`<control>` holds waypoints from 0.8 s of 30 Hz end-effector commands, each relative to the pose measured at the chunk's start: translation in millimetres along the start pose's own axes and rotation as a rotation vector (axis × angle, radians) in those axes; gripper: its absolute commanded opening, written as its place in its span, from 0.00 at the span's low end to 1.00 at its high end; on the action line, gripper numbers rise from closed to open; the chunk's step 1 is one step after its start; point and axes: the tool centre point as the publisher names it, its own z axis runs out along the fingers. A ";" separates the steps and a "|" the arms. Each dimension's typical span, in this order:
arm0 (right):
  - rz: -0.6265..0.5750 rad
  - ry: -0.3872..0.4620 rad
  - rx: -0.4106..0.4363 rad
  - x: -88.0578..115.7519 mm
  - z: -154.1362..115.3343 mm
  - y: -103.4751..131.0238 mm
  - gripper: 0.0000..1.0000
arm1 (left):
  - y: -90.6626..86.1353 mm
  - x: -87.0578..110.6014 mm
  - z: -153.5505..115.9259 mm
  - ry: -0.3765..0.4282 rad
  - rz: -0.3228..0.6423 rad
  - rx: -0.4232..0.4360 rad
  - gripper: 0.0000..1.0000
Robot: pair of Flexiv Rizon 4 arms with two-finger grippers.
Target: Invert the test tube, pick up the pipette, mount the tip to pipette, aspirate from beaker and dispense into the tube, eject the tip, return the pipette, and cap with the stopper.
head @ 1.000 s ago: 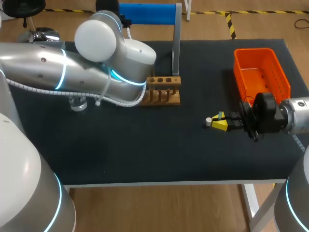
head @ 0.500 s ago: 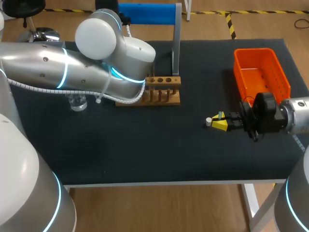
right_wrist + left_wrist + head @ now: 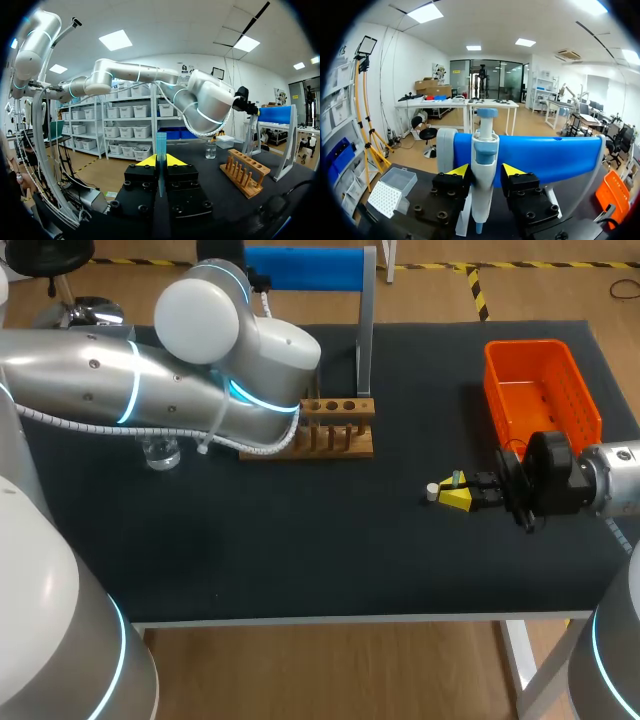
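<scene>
— So, where does our left gripper (image 3: 482,172) sit?
— At the back of the bench (image 3: 300,550), up against the blue stand (image 3: 550,157). The pipette (image 3: 484,147) hangs upright on that stand, right between our 2 yellow tips. The jaws are narrow, 1 close on each side. They have closed on the pipette, so we are gripping it.
— And what lies near it?
— A clear tip box (image 3: 387,192) rests on the bench off to one side of the gripper, apart from the pipette. From above, our left arm (image 3: 150,380) passes over the beaker (image 3: 160,452) and hides part of the wooden rack (image 3: 338,428).
— What about our right gripper (image 3: 455,496)?
— It is over the bench's right half, in front of the orange basket (image 3: 543,390) and apart from it. Its jaws are closed on the test tube (image 3: 160,145), which stands straight up between the tips in our right wrist view.
— Anything else there?
— From above, a small white piece (image 3: 432,492) shows just ahead of the tips. We cannot tell whether it belongs to the tube. The rack and beaker stand well ahead of that gripper.
</scene>
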 end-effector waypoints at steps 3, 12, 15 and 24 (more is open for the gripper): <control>0.000 -0.001 0.001 0.5 -0.1 0.3 0.00 | 0.4 0.2 3.2 0.004 -0.005 0.000 0.38; 0.000 -0.001 0.001 0.5 -0.1 0.3 0.00 | -0.9 -1.4 6.2 0.004 -0.010 0.003 0.38; 0.000 -0.001 0.001 0.5 -0.1 0.3 0.00 | -0.4 -2.1 7.1 0.007 -0.015 -0.001 0.41; 0.000 -0.001 0.001 0.5 -0.1 0.3 0.00 | 0.8 -3.9 10.7 0.011 -0.023 -0.005 0.40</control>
